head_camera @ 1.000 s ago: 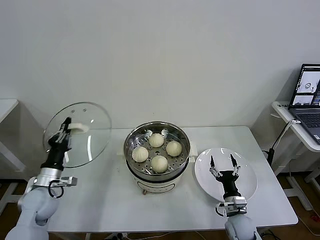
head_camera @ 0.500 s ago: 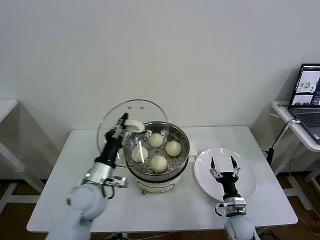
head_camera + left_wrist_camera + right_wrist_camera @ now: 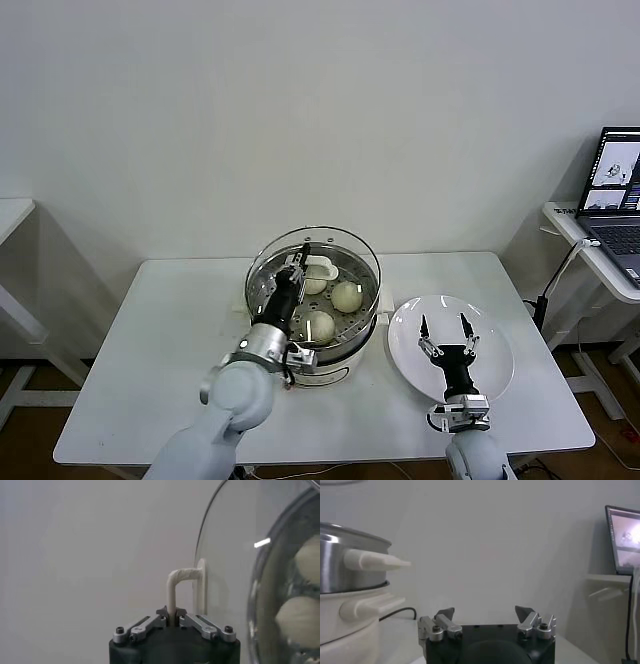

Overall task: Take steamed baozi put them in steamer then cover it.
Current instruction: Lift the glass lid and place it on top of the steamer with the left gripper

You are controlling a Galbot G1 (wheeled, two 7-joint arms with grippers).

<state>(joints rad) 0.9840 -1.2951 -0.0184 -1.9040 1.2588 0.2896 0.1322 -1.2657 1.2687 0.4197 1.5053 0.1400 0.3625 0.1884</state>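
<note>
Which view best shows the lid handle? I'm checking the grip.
The left wrist view: the left pincer is shut on the glass lid's white handle. The head view shows it small over the steamer; the right wrist view misses it.

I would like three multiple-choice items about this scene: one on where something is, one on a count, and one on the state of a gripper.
1. Where is the glass lid?
A. flat on the table beside the plate
B. held over the steamer
C. on the laptop

2. How many baozi show on the white plate?
A. none
B. two
C. four

3. How do the jaws of the right gripper stand?
A. shut on a bun
B. shut on the plate rim
C. open, holding nothing

Answers:
1. B: the left gripper is shut on the lid handle and the lid is over the pot.
2. A: the plate is bare; the baozi lie in the steamer tray.
3. C: the head and right wrist views show its jaws spread above the plate with nothing between them.
</note>
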